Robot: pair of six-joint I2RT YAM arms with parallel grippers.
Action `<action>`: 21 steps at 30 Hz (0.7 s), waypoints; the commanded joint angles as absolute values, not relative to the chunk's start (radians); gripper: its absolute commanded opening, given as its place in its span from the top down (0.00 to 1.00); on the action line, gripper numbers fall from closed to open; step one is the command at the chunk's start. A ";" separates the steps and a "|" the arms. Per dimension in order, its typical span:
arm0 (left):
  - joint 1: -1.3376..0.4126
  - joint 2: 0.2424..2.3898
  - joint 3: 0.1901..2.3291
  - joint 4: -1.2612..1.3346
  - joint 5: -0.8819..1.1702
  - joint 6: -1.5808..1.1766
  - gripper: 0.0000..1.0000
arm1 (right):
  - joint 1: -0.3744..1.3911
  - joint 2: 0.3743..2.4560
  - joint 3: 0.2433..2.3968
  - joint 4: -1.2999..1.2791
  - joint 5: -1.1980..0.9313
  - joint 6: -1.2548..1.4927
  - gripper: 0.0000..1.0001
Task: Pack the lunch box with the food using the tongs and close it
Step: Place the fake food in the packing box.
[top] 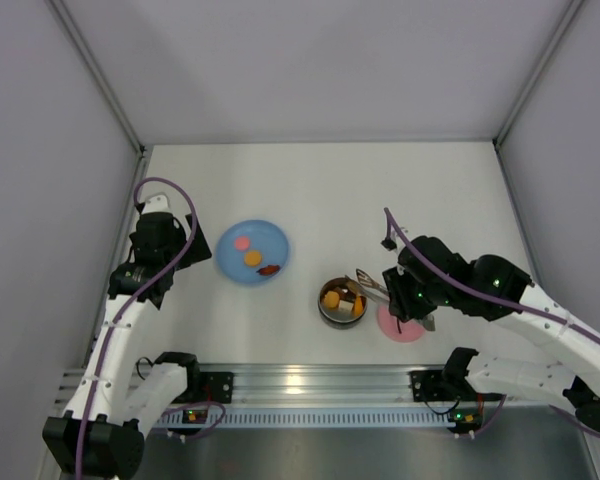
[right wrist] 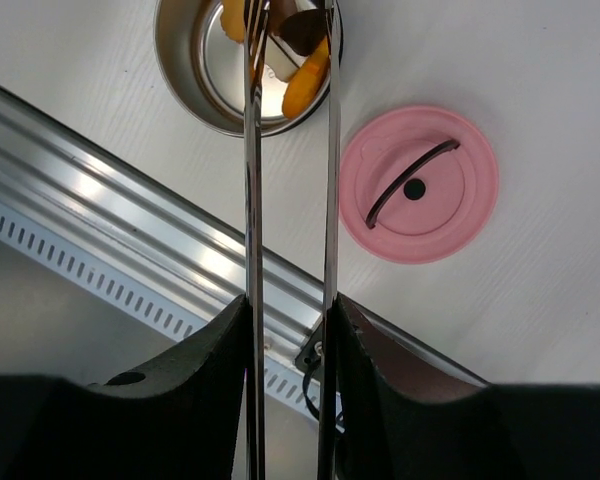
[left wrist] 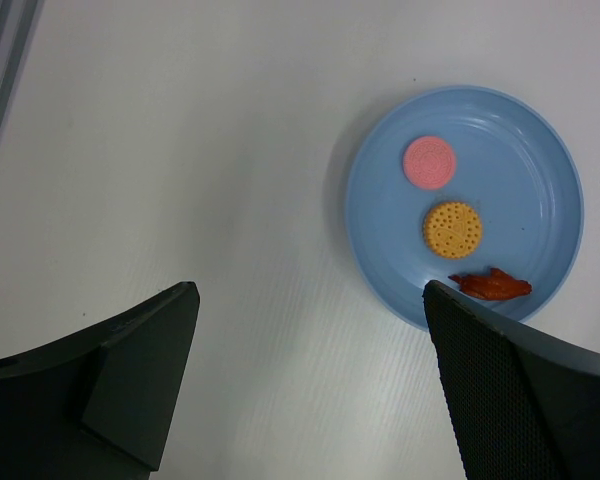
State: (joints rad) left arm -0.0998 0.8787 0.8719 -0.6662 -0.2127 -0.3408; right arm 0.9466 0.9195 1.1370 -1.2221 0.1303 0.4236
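Observation:
The steel lunch box point(top: 341, 302) point(right wrist: 180, 80) stands near the front rail with orange and dark food point(right wrist: 305, 85) inside. Its pink lid point(top: 400, 322) point(right wrist: 420, 185) lies flat on the table to the right of it. My right gripper point(top: 408, 300) point(right wrist: 290, 305) is shut on the tongs point(top: 370, 285) point(right wrist: 251, 200). The tongs' two arms stand slightly apart, with their tips over the lunch box. On the blue plate point(top: 268, 236) point(left wrist: 530, 150) lie a pink round point(left wrist: 429, 162), an orange cracker point(left wrist: 452, 229) and a red-brown piece point(left wrist: 492, 286). My left gripper point(top: 170, 240) point(left wrist: 310, 290) hovers open left of the plate, holding nothing.
An aluminium rail point(top: 310, 385) point(right wrist: 100, 170) runs along the near table edge, just in front of the lunch box and lid. Grey walls close in the table at the left, right and back.

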 commanded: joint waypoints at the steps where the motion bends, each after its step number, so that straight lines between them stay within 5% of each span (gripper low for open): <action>1: -0.103 0.859 0.864 -0.647 -0.201 -0.331 0.01 | 0.942 0.911 1.181 -1.247 0.149 0.433 0.63; 21: -0.103 0.871 0.862 -0.649 -0.213 -0.333 0.01 | 0.943 1.505 1.606 -0.882 0.054 0.318 0.62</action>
